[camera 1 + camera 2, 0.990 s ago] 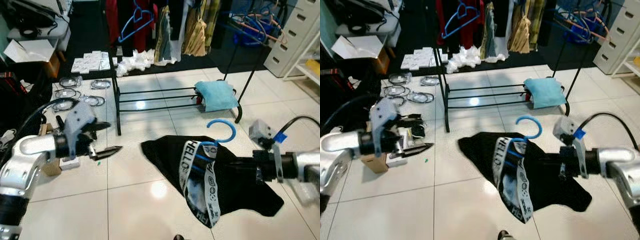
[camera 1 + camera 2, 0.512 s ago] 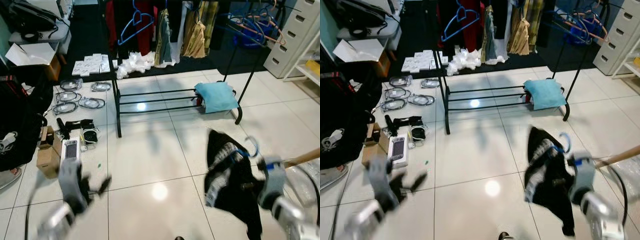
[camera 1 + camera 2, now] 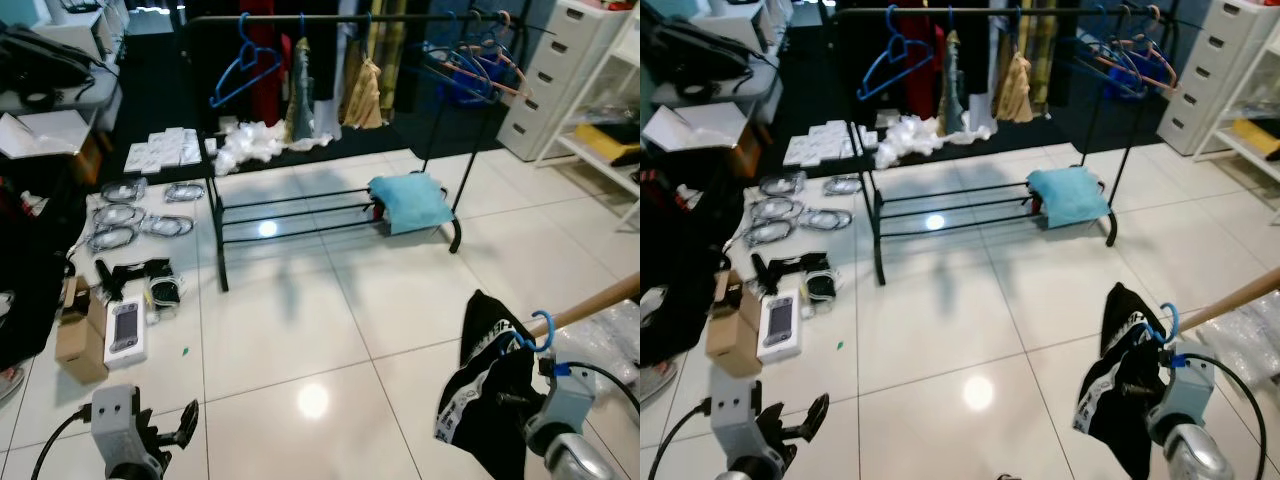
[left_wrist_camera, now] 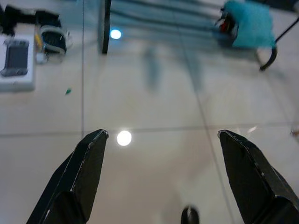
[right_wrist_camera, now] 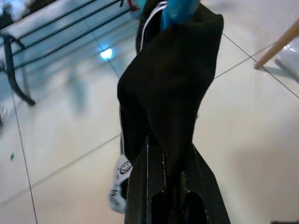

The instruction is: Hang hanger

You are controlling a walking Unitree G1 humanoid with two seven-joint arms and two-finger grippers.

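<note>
Since the frame 1 s earlier, both arms have dropped from mid-height to the lower edge of the head views, and the camera now takes in the whole clothes rack [image 3: 330,20]. Left eye view: the right gripper [image 3: 510,397] sits low at right, with the black garment [image 3: 490,390] draped over it and the blue hanger [image 3: 535,330] hook rising just above; the rack stands well ahead of it, across bare floor tiles [image 3: 300,330]. A blue towel [image 3: 405,200] lies on the rack's lower shelf. The left gripper [image 3: 185,420] hangs low at left; a cardboard box [image 3: 78,340] and cables [image 3: 130,215] lie ahead of it. Left wrist view: the 2 black fingers [image 4: 79,177] are spread wide over the tiles, holding nothing. Right wrist view: the fingers [image 5: 149,186] are closed narrowly on the garment, whose folds hang directly beyond the tips, the blue hanger at its far end.
</note>
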